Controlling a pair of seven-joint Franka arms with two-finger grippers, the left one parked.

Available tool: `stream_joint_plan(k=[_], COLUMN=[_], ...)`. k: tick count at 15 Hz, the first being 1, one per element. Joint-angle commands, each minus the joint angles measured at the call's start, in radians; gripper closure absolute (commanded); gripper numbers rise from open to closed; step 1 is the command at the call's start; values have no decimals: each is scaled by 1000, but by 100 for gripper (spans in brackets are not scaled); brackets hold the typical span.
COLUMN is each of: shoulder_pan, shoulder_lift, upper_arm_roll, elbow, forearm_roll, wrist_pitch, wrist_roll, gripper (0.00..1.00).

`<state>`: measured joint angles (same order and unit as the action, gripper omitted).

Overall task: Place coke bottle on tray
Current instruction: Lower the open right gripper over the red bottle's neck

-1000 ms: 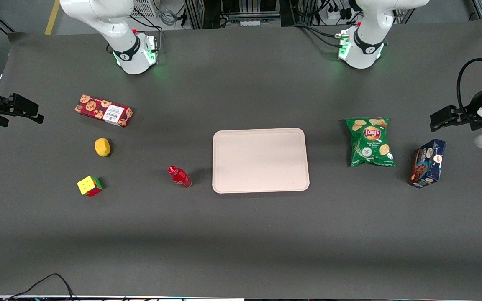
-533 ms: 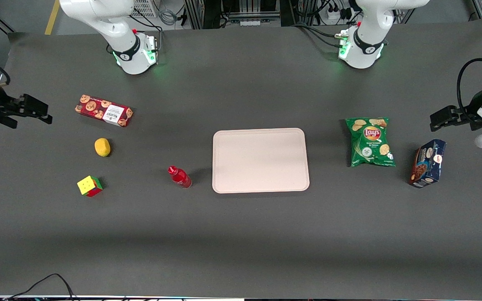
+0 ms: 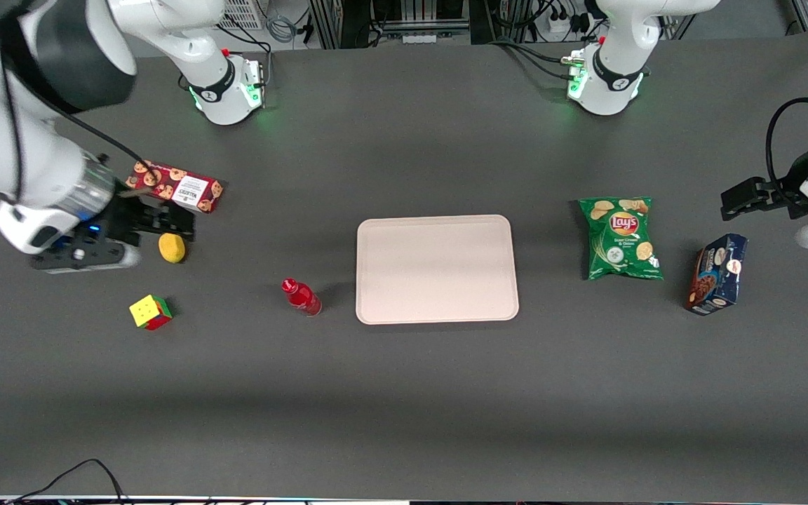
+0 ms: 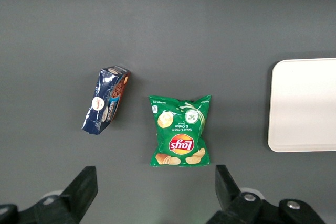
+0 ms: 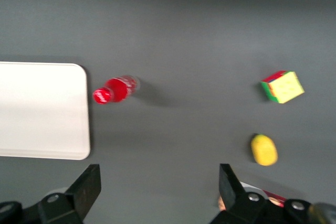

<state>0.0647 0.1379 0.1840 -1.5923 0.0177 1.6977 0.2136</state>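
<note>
The gripper hangs above the table just beside the yellow fruit, with the red cookie box close by it. Its fingers are spread wide apart, holding and touching nothing. The coke bottle stands on the table just beside the tray, not touching it, on the side toward the fruit. The colour cube sits nearer the front camera than the fruit.

Glossy red plastic coke bottle, smooth matt tray, matt dark table
</note>
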Motion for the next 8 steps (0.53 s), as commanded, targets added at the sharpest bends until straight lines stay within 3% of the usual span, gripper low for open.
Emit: stream_joint_plan(k=[1, 8], shoulder_pan=[36, 112], shoulder_lift=[89, 227], upper_arm_roll=[31, 60], elbow=[34, 12], forearm_roll=[-19, -78], wrist_pitch=[54, 210], wrist_roll=[69, 161], gripper=[0, 0])
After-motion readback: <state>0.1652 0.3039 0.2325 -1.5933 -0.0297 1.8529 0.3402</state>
